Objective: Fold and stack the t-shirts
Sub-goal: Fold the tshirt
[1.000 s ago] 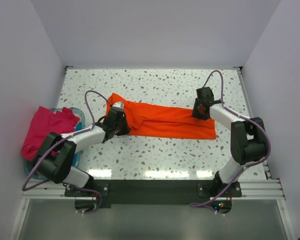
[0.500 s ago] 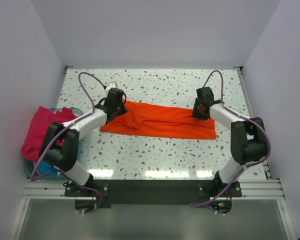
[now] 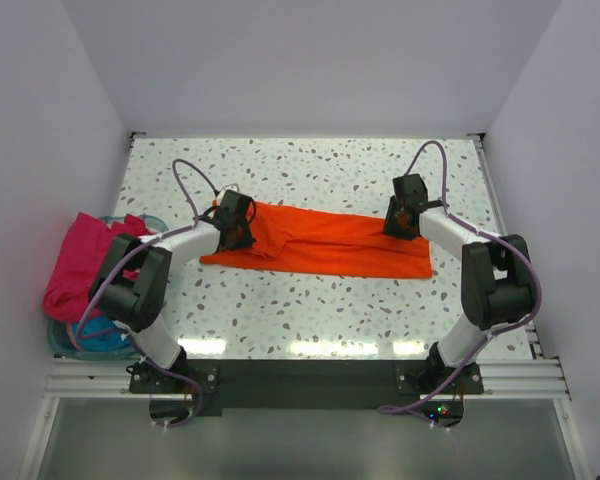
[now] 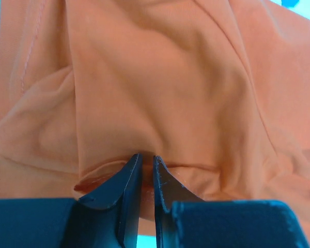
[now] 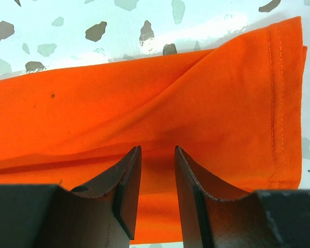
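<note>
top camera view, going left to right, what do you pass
pink t-shirt → left pincer at one end of the orange t-shirt → middle of that shirt → right pincer near its other end

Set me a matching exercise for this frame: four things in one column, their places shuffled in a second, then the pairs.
Things
1. orange t-shirt
2. pink t-shirt
3. left gripper
4. right gripper

Places
A. heaped on the tub at the left edge of the table
B. at the orange cloth's right end, fingers apart
C. lying as a long strip across the table
D. at the orange cloth's left end, fingers nearly together on a fold

Pairs: 1-C, 2-A, 3-D, 4-B
</note>
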Robot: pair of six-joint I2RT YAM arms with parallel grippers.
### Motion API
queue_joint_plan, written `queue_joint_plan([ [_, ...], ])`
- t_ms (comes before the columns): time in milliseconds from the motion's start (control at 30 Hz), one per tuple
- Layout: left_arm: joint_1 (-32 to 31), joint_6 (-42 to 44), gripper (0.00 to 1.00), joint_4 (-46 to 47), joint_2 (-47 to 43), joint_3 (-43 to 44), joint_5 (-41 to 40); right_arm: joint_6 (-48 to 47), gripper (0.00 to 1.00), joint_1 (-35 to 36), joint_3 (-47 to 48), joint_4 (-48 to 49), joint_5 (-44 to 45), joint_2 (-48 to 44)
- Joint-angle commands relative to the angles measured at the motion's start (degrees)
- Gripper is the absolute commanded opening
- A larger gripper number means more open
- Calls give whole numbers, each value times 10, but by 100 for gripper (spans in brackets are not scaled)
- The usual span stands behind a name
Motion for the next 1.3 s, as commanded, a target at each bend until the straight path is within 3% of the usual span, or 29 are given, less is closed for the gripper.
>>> queue_joint_plan([
  [0,-1,11,19,27,-43,-15,34,-1,36,1,2,12,-4,-10],
  [533,-17,9,17,88,-107,-125,74,4,36,1,-1,16,-4,-4],
  [767,-5,-22,20,63,-64,-95,25,5,36,1,0,1,10,11],
  [1033,68,-44,14,20,112,50,7,47,37,2,-66,11,-15,4],
  [1133,81,-19,14,-17,190,156,-12,113,36,5,-141,73,-116,-25],
  [1233,83,31,14,-75,286,317,-34,221,36,54,-246,164,-133,-100],
  [1267,82,46,14,-88,312,407,-35,256,36,77,-270,188,-127,-121],
])
